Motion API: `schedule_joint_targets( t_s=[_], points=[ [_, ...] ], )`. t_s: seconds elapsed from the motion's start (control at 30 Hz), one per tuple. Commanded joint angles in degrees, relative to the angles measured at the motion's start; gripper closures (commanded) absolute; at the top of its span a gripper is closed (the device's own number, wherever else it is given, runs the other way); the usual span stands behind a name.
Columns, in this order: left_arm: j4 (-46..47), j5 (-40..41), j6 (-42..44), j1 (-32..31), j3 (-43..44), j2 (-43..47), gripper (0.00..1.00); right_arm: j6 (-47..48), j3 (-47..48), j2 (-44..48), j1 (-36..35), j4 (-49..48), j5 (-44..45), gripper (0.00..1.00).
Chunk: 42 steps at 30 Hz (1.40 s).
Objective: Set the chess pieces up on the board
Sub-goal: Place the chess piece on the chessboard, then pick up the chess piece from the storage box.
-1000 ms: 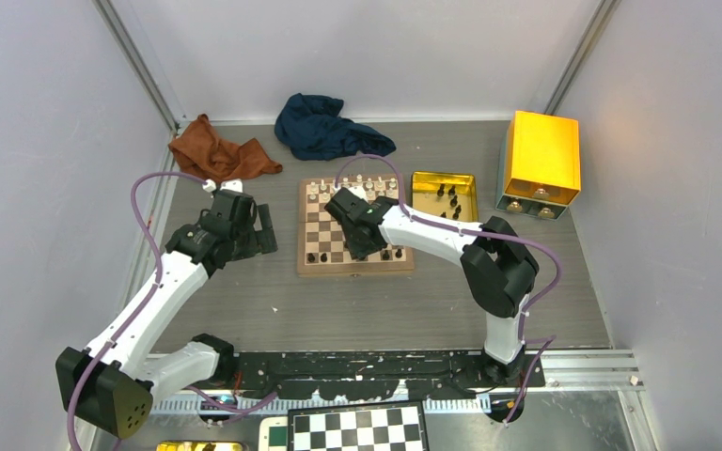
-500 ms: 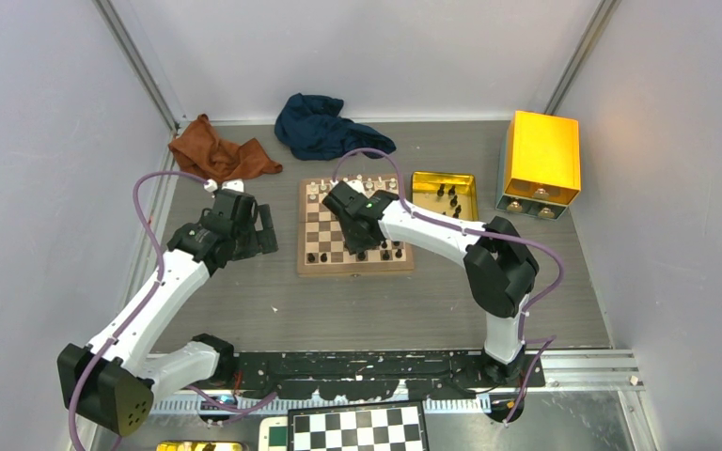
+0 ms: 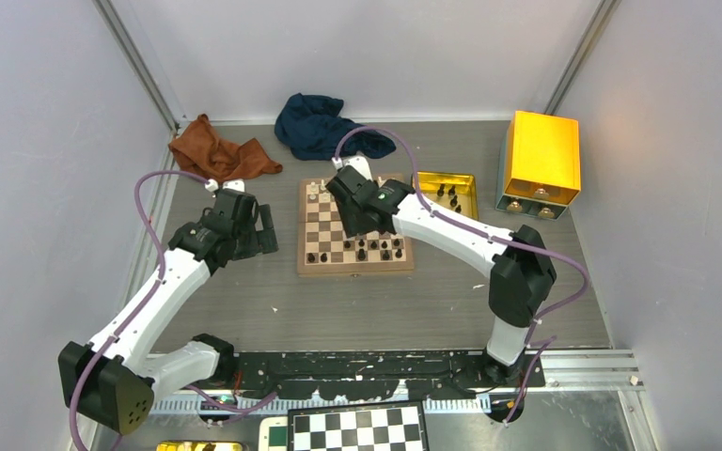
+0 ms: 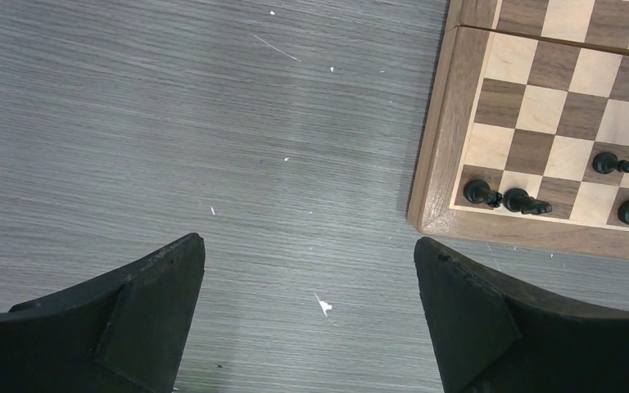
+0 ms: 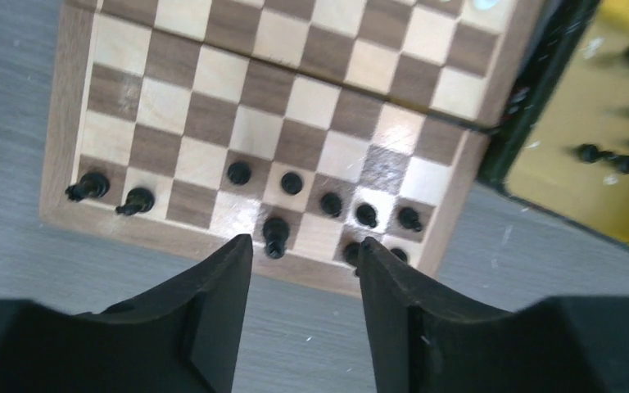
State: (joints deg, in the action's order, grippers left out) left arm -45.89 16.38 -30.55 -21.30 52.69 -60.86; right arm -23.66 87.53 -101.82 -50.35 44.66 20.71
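**Chess pieces [image 5: 274,236] gathered along the board's [image 3: 338,271] near edge; both sets of jaws spread**

Nearest of all, a black-and-white checkered board [image 3: 357,427] lies in front of the arms' mounting plate [image 3: 385,368]. Beyond the plate, a wide band of grey surface [image 3: 385,310] runs up to the wooden board's near rim.

The left arm [image 3: 164,282] runs along the left wall [image 3: 19,188]. The left jaws hang over the surface just off the board's near left corner. They are spread wide with nothing between them, and the rim's corner lies to their right.

On the board, the black chess pieces stand only in the two nearest ranks. Two sit on the leftmost squares of the first rank and one stands further along it. More at its right end are partly hidden behind a right finger [image 5: 389,311]. Five stand side by side on the second rank, toward the right.

The right arm [image 3: 451,235] reaches in from the right, its wrist above the board's far half. The right jaws are well apart and hold nothing. One piece shows on the board through the gap, and how high the jaws hang above it cannot be told.

The middle ranks show plain squares. White pieces [image 3: 313,189] line the far rank, several of them hidden under the arm.

The board's right rim is just beside a gold tray [image 3: 428,202], though whether they touch cannot be told. A few more black pieces lie scattered in the tray. A yellow box [image 3: 543,155] stands farther right, near the right wall.

Behind the board, a brown cloth [image 3: 221,150] and a blue cloth [image 3: 324,127] lie crumpled by the back wall.
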Motion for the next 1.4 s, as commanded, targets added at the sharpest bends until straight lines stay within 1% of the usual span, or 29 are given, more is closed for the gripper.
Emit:
schedule_joint_targets(
  t_s=[0.0, 0.03, 0.2, 0.3, 0.37, 0.5, 0.7, 0.87, 1.07, 1.23, 1.37],
  points=[
    [1.77, 0.82, 1.31, 0.29, 2.45, -0.18, 0.0, 2.56, 2.72, 4.28, 1.98, -4.1, 10.2, 0.39],
    [1.7, 0.91, 1.35, 0.29, 2.57, -0.14, 0.0, 2.52, 3.0, 4.13, 2.81, -4.25, 11.43, 0.35],
    [1.43, 1.11, 1.32, 0.29, 2.73, 0.04, 0.0, 2.08, 3.54, 3.17, 7.53, -5.86, 17.15, 0.26],
    [0.91, 1.51, 0.93, 0.3, 2.77, 0.12, 0.0, 1.78, 2.78, 2.87, 11.67, -8.1, 18.43, 0.27],
    [0.89, 1.4, 0.98, 0.29, 2.69, 0.25, 0.0, 1.64, 1.9, 2.66, 14.28, -9.59, 19.04, 0.3],
    [0.85, 1.28, 0.93, 0.29, 2.64, 0.47, 0.0, 1.63, 1.53, 0.34, 19.47, -10.56, 18.66, 0.43],
    [0.49, 1.54, 0.96, 0.29, 2.77, 0.72, 0.0, 1.31, 3.35, -4.71, 25.13, -10.21, 16.81, 0.54],
    [0.32, 1.72, 0.84, 0.29, 2.82, 0.83, 0.0, -0.31, 3.11, -6.92, 29.64, -11.91, 9.91, 0.58],
    [0.08, 1.9, 0.75, 0.29, 2.86, 0.83, 0.0, 0.11, 3.85, -9.73, 32.12, -12.99, 5.74, 0.62],
    [0.01, 1.81, 0.67, 0.29, 2.95, 0.7, 0.0, 0.66, 3.78, -11.75, 33.7, -14.73, 2.59, 0.62],
    [0.01, 1.81, 0.67, 0.29, 3.03, 0.5, 0.0, 1.08, 4.28, -13.24, 34.54, -15.53, 1.68, 0.61]
  ],
)
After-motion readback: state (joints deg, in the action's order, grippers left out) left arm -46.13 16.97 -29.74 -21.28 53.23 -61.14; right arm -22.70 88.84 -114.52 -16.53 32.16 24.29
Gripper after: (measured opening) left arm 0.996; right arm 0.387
